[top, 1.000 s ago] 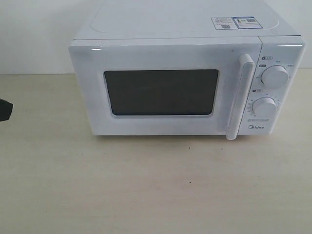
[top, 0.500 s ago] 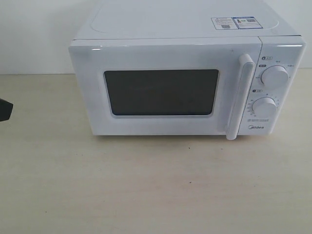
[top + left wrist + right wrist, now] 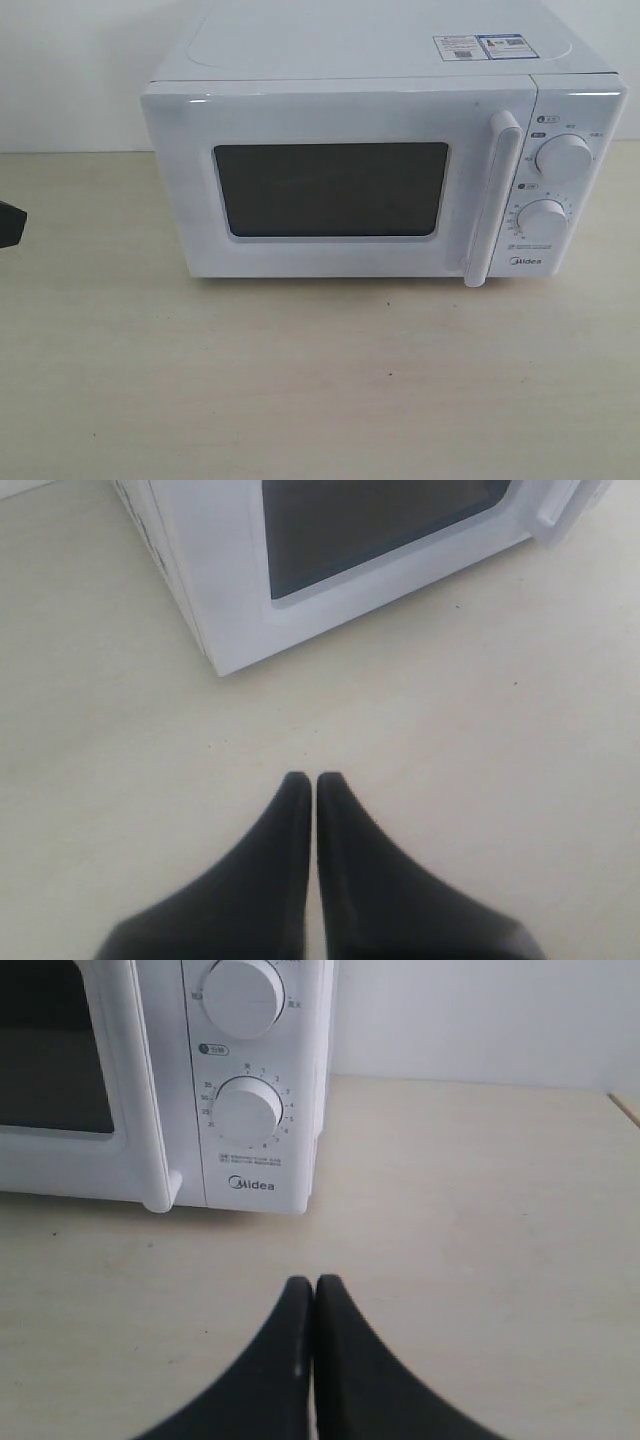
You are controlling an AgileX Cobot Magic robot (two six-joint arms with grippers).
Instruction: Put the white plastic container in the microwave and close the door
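1. Noting the microwave (image 3: 350, 100) resting on the table (image 3: 320, 380), with its door (image 3: 190, 180) shut flat against the body and the bar handle (image 3: 495, 200) lying between the dark window (image 3: 330, 190) and the two knobs (image 3: 562, 157).
2. Looking for the white plastic container and finding it in none of the views (perhaps behind the microwave's dark window, perhaps off camera; impossible to tell).
3. Seeing the left tool (image 3: 315, 780) hanging over bare table in front of the microwave's front corner farthest from the knobs, with its tips pressed together and gripping nothing.
4. Seeing the right tool (image 3: 315, 1282) hanging over the table in front of the microwave's knob panel, likewise closed tip to tip and empty.
5. Reading this as one of two steps: either the very start, with the door not yet opened, or the finish, with the box already inside. Both tools idling clear of the microwave suits either.
6. Assuming the start, expecting the next move to call for parting one tool's tips, catching the handle and swinging the door wide. Only then fetching the container, wherever it is waiting.
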